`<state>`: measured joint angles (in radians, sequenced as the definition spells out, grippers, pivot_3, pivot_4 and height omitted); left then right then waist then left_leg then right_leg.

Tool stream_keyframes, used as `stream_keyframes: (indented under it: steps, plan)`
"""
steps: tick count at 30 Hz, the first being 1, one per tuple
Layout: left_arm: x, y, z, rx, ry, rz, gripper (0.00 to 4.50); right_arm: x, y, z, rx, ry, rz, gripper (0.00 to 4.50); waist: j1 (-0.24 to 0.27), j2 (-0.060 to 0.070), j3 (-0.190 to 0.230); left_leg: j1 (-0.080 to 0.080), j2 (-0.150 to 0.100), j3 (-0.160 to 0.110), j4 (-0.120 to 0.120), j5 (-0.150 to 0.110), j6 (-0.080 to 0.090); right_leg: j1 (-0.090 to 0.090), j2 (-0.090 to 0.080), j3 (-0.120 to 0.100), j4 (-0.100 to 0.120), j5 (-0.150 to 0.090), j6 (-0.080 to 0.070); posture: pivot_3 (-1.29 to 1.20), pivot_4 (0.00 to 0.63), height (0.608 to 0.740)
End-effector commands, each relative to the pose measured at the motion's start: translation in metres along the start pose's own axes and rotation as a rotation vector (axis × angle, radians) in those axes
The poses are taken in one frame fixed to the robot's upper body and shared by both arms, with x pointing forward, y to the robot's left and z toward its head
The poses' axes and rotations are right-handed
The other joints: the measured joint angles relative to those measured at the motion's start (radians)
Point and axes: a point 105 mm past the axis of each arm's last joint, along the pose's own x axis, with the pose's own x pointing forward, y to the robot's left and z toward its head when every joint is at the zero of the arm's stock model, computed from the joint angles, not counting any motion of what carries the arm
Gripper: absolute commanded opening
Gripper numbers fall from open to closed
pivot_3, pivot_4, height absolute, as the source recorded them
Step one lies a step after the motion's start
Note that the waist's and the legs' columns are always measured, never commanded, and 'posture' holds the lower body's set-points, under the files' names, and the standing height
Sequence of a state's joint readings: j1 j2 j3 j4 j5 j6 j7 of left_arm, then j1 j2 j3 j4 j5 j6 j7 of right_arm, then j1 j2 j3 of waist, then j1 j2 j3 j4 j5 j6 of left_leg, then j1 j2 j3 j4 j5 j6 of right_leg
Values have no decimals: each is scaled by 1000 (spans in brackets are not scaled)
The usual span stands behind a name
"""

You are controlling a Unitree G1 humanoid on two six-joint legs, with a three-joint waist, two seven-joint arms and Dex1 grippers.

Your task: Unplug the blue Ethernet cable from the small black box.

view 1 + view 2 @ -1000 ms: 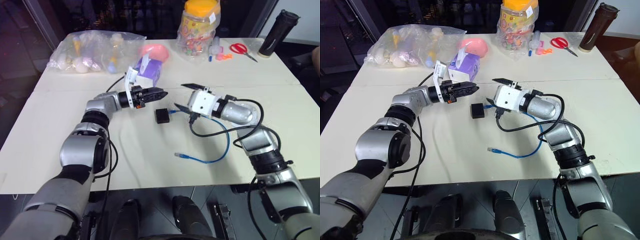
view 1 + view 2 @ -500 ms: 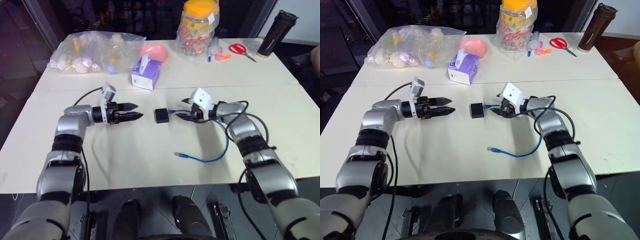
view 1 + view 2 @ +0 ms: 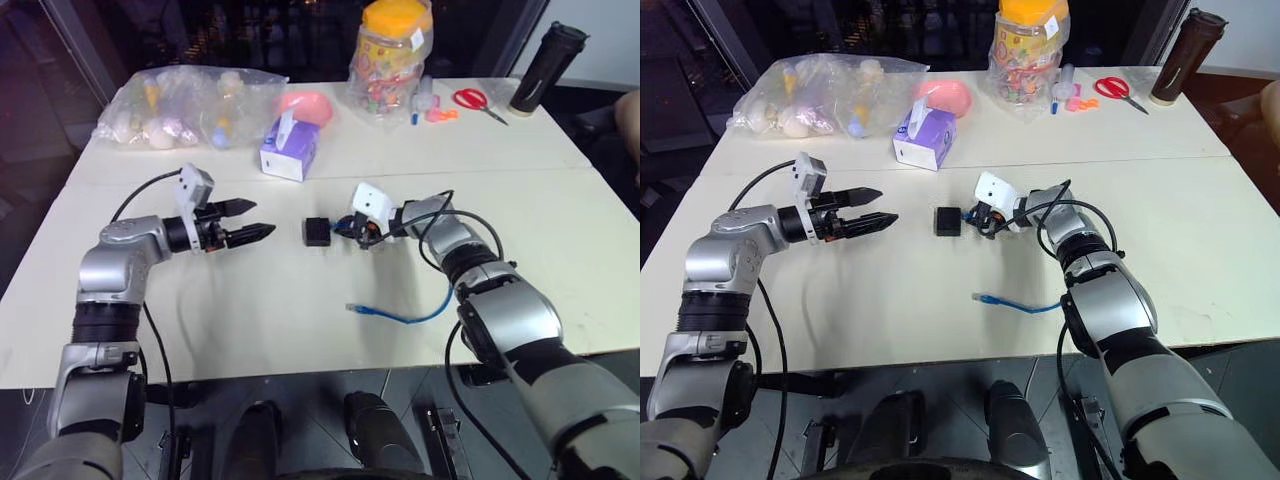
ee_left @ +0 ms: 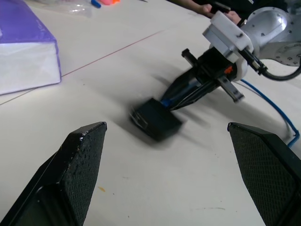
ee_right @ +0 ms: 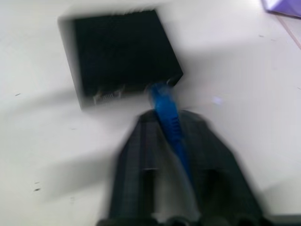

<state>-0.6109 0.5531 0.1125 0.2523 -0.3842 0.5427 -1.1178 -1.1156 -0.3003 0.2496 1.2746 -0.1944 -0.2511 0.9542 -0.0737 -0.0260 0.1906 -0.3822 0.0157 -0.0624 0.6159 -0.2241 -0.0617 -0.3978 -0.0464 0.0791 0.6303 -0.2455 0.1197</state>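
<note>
The right hand [image 3: 352,229] pinches the blue Ethernet cable [image 5: 165,113] beside the small black box [image 3: 318,231], its plug hidden; the left hand [image 3: 248,221] gapes wide.

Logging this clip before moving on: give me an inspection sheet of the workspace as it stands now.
Surface: pale table, seam across it.
Job's things: blue Ethernet cable plugged into small black box; free plug on the table.
Clutter: purple tissue box, plastic bag, candy jar, pink bowl, red scissors, dark bottle.
Grippers: left pincer open, short of the box; right pincer shut on the cable beside the box.
Cables: robot's black cables.
Surroundings: dark.
</note>
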Motion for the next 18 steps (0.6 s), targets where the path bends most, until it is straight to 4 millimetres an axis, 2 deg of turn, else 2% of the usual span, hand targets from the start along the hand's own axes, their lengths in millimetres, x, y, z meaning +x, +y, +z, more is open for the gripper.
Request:
stream_keyframes:
  steps: [1,5,7,9,11,15,18]
  plan:
    - [1,-1,10,23,-19,-24,4329,-6,-6,2,-94,20,-23,12,1,0,0,1,0,0,0,0,0,1,0,0,0,0,0,0,150,739]
    - [14,3,11,-50,-27,-104,4329,-34,-36,57,-459,-172,-253,12,7,0,0,-1,-1,0,0,1,-1,0,0,0,-1,0,0,0,150,739]
    - [21,4,20,-117,-76,-159,4329,-52,-40,80,-635,-253,-361,12,5,0,0,-6,-1,0,1,1,-1,-4,-1,0,-1,0,0,0,150,739]
    - [31,5,30,-154,-114,-206,4329,-68,-35,95,-745,-317,-422,12,4,0,0,-9,-1,0,0,1,-2,-9,-1,0,-1,0,0,0,150,739]
    - [43,7,37,-158,-134,-225,4329,-78,-29,103,-807,-345,-458,12,5,0,0,-9,-1,-1,-2,1,-2,-9,0,-1,-1,-1,1,0,150,739]
    - [59,9,50,-177,-177,-244,4329,-83,-22,103,-835,-331,-478,12,3,0,0,-9,-1,0,-2,1,-1,-9,-1,-1,-2,-1,1,0,150,739]
    - [75,3,60,-181,-191,-284,4329,-87,-21,103,-824,-316,-510,12,4,0,0,-10,-1,0,-1,1,-1,-9,-1,-1,-2,-1,1,0,150,739]
